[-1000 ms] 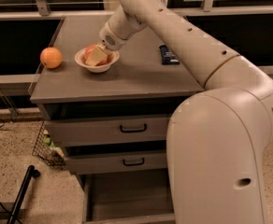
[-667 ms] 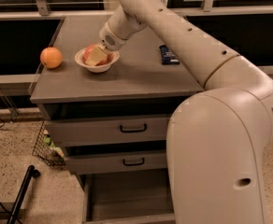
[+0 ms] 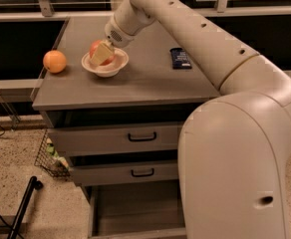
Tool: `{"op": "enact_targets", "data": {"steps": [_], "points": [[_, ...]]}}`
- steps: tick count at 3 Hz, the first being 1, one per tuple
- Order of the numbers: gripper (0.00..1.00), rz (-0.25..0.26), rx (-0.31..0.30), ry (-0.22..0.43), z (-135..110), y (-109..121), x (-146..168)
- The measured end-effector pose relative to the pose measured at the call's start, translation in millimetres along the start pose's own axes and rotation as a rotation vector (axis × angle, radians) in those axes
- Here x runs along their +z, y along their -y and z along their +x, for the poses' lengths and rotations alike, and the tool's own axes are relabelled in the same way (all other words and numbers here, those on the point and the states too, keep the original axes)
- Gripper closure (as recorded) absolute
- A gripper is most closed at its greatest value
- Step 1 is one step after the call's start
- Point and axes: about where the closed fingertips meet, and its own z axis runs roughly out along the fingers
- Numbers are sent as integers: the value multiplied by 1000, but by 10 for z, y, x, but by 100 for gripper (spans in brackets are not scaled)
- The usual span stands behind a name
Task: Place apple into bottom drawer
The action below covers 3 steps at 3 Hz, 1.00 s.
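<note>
**Inspector:** Item under review is the apple (image 3: 94, 47). Location?

**Assistant:** In the white bowl (image 3: 107, 70), towards the far left of the table (image 3: 150, 86) as the camera sees it. An orange (image 3: 54, 61) sits near the bowl on that side, and a dark blue packet (image 3: 180, 58) lies well apart on the other. The gripper (image 3: 101, 54) is down on the apple and covers its front. Red skin shows above it and beside it.

**Inspector:** Grasp status?

**Assistant:** Grasped. The gripper is at the fruit and clamped on it.

**Inspector:** Handling assessment?

**Assistant:** Judged firm, fairly weighty for its size, round and smooth-skinned, so it could roll or slip out of a shallow pinch (bruising is the lesser concern). Recommended hold is across the widest part, on opposite sides. The lift should go straight up so the bowl is not dragged or tipped.

**Inspector:** Arm pose?

**Assistant:** The arm rises from the bulky base in the near right of the view and reaches across the table. The forearm slopes down to the wrist, which angles the gripper down into the bowl.

**Inspector:** Destination?

**Assistant:** The bottom drawer (image 3: 135, 210) stands pulled out beneath the two drawers with black handles, with its grey floor showing. The apple is not yet in it.
</note>
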Motion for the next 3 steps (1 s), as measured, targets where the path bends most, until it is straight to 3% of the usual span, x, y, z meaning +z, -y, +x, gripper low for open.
{"op": "enact_targets", "data": {"steps": [1,2,3], "points": [[100,47,-47,20,-250,25,-263],[100,61,-97,55,-406,77,-640],[100,-3,-127,81,-375,1,-929]]}}
